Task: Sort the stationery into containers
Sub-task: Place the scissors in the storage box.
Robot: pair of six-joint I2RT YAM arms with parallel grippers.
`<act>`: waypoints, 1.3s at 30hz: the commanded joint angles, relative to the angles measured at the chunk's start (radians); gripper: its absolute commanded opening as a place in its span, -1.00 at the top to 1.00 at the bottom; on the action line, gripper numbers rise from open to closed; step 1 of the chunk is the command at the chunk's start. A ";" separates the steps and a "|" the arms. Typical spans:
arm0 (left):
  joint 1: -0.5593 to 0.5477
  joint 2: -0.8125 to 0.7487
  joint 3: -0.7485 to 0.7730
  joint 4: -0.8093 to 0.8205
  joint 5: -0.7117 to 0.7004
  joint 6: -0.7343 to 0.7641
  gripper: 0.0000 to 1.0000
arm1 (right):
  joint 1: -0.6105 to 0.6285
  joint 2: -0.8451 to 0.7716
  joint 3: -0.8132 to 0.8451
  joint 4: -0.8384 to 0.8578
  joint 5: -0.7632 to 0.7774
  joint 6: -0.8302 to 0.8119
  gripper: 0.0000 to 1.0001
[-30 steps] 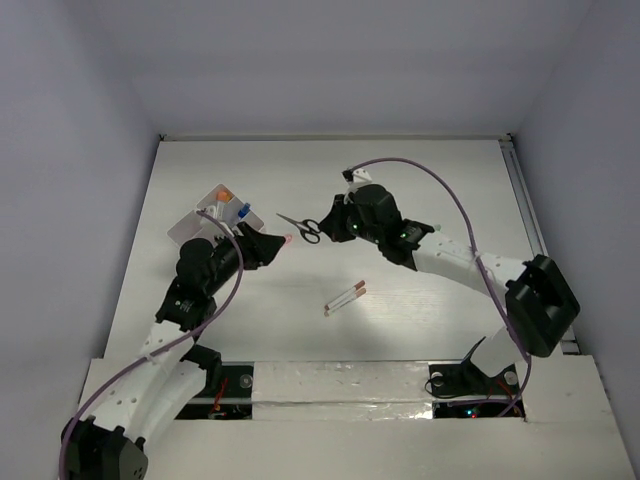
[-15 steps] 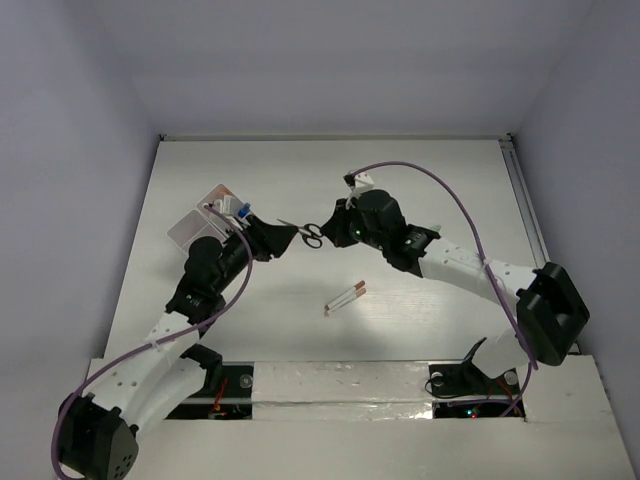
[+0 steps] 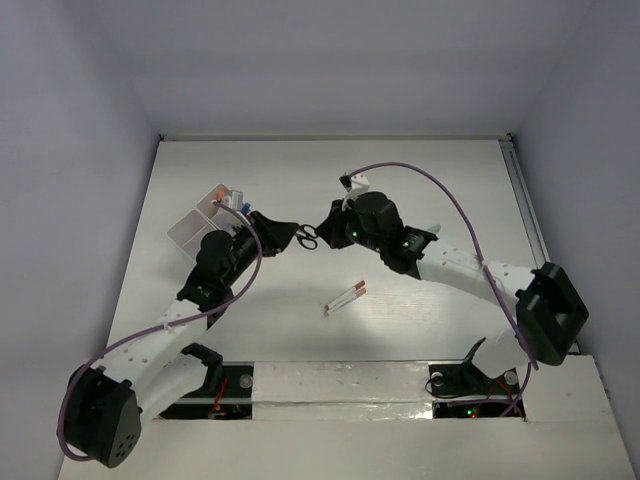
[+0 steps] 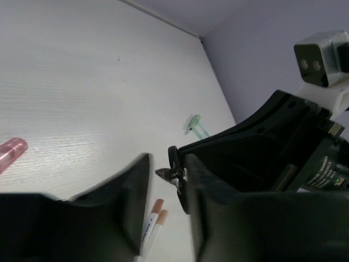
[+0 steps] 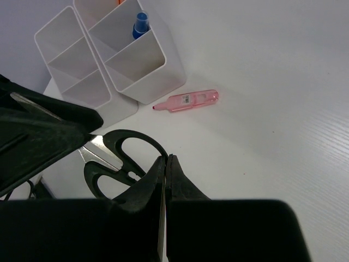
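The black-handled scissors [image 3: 306, 236] [image 5: 117, 150] hang between my two grippers at mid-table. My right gripper [image 3: 326, 226] [image 5: 165, 157] is shut on the rim of one handle loop. My left gripper [image 3: 289, 232] [image 4: 166, 164] stands partly open around the blades. The blade tip [image 4: 163, 173] lies against one finger, and a gap shows to the other. The white compartment containers [image 3: 195, 226] [image 5: 82, 82] stand just left of the scissors and hold a blue-capped item [image 5: 140, 24]. A pink marker [image 5: 188, 101] [image 4: 11, 152] lies on the table beside them.
Two cream pens with tan caps [image 3: 345, 297] [image 4: 154, 215] lie side by side in front of the grippers. A small pale green piece [image 4: 195, 124] lies farther right. The two arms nearly meet over the table's middle.
My left arm has swung right and forward until its fingers surround the scissor blades, and its jaws have narrowed. The right gripper has kept its hold on the handle, shifting only slightly.
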 commanded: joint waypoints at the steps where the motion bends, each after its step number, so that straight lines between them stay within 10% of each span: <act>1: -0.012 0.006 0.025 0.084 -0.022 0.013 0.63 | 0.017 0.008 0.016 0.066 -0.004 -0.014 1.00; 4: -0.012 0.020 0.026 0.087 -0.029 0.014 1.00 | 0.017 0.011 0.011 0.072 -0.003 -0.016 1.00; 12: -0.021 -0.007 0.023 0.070 -0.063 0.027 1.00 | 0.017 0.008 -0.003 0.078 -0.004 -0.002 0.97; 19: -0.021 -0.067 0.051 -0.019 -0.127 0.060 1.00 | 0.017 -0.020 -0.026 0.065 -0.038 0.015 -0.05; 24: -0.021 -0.119 0.098 -0.175 -0.230 0.123 1.00 | 0.017 -0.107 -0.055 0.005 -0.063 -0.013 -0.31; 39: 0.037 -0.103 0.442 -0.815 -0.626 0.379 1.00 | 0.017 -0.502 -0.352 -0.119 -0.032 -0.092 -0.32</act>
